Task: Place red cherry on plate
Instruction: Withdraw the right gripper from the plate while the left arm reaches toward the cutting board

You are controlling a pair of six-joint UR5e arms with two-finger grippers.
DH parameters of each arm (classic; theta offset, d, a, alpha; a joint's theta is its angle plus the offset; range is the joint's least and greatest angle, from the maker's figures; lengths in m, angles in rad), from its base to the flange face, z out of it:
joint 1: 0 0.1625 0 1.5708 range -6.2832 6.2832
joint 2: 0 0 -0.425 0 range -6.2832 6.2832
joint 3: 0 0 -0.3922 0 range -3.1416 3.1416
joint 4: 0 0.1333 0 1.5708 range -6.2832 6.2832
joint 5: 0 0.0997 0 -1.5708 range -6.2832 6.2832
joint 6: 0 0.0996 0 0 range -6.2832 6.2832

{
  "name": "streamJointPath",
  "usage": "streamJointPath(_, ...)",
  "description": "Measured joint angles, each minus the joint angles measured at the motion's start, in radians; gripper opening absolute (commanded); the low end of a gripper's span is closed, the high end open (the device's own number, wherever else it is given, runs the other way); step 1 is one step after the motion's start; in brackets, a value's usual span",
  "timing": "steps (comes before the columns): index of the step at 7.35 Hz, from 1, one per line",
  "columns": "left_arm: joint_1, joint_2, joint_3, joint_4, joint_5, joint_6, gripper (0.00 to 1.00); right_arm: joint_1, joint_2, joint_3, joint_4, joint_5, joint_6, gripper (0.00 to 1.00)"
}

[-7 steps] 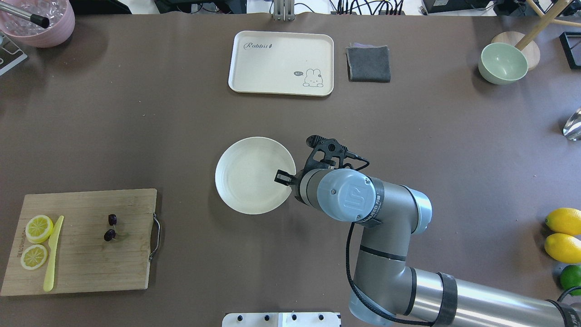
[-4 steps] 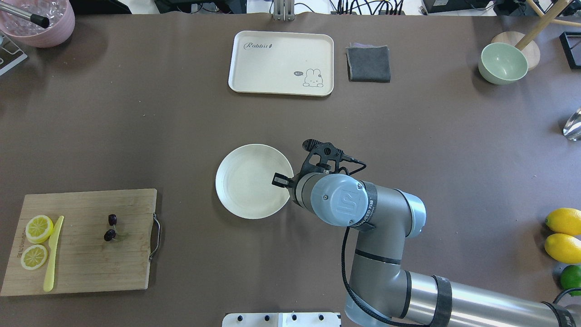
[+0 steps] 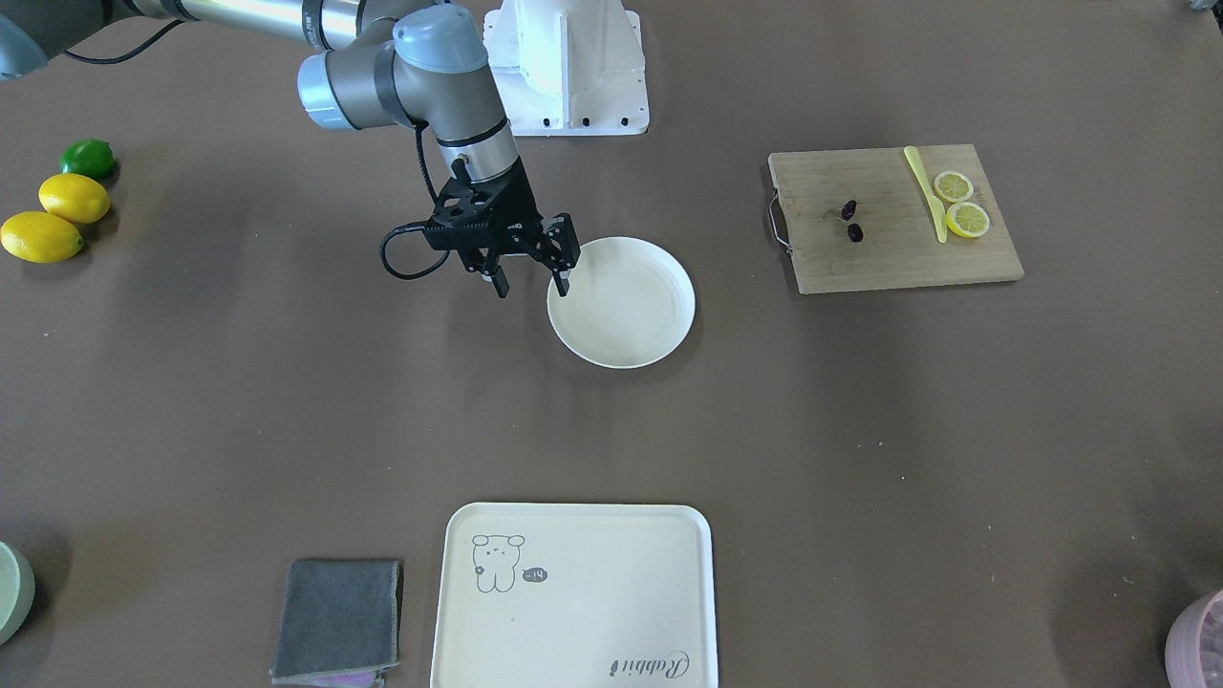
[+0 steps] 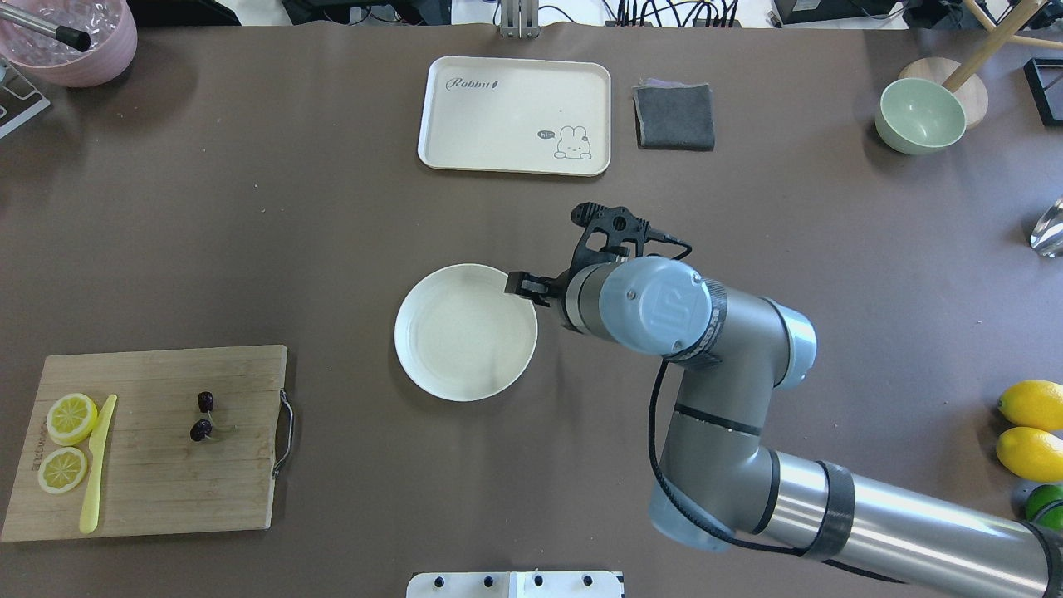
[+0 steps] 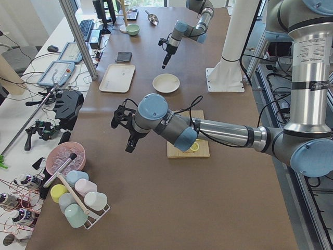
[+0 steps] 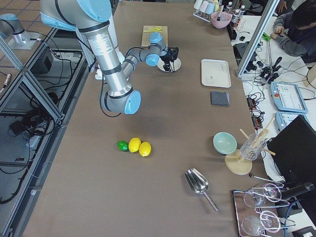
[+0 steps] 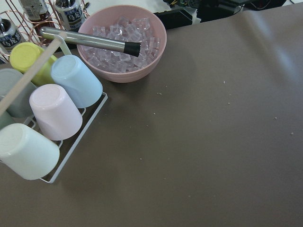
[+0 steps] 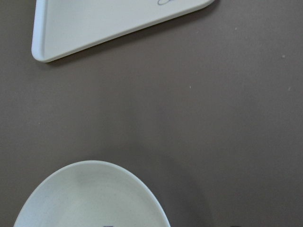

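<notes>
The red cherry [image 4: 201, 416], a dark pair on a thin stem, lies on the wooden cutting board [image 4: 158, 482] at the near left, also shown in the front view as the cherry [image 3: 850, 221]. The round cream plate [image 4: 453, 340] [image 3: 626, 315] sits empty at mid-table. My right gripper [image 3: 531, 285] hangs open and empty above the plate's edge on the robot's right side, one finger [image 4: 521, 285] over the rim. The right wrist view shows the plate [image 8: 90, 198] below. My left gripper [image 5: 130, 141] hovers past the board's left end; it is open.
Two lemon slices [image 4: 66, 440] and a yellow knife [image 4: 95, 465] share the board. A cream tray [image 4: 515, 116], grey cloth [image 4: 674, 116] and green bowl [image 4: 920, 115] line the far side. Lemons [image 4: 1030, 428] lie near right. A pink ice bowl [image 7: 120, 45] and cup rack [image 7: 42, 118] stand far left.
The plate slid a little toward the robot, then stayed put. My right gripper has since pulled off it, toward the far side, and now hangs at its rim.
</notes>
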Motion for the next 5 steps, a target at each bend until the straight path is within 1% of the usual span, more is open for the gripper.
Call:
streamJointPath(1, 0.07, 0.003, -0.01, -0.103, -0.008, -0.181, 0.98, 0.072, -0.018, 0.045, -0.067, 0.071, -0.067, 1.0)
streamJointPath(2, 0.157, 0.003, -0.026, -0.181, 0.013, -0.328, 0.98, 0.151, -0.058, 0.103, -0.13, 0.139, -0.155, 1.0)
streamJointPath(3, 0.256, 0.016, -0.062, -0.216, 0.07, -0.426, 0.98, 0.241, -0.12, 0.163, -0.169, 0.217, -0.261, 1.0)
streamJointPath(4, 0.361, 0.052, -0.113, -0.229, 0.151, -0.489, 0.98, 0.336, -0.191, 0.206, -0.185, 0.302, -0.366, 1.0)
streamJointPath(5, 0.458, 0.096, -0.164, -0.233, 0.228, -0.529, 0.97, 0.424, -0.257, 0.231, -0.189, 0.373, -0.468, 1.0)
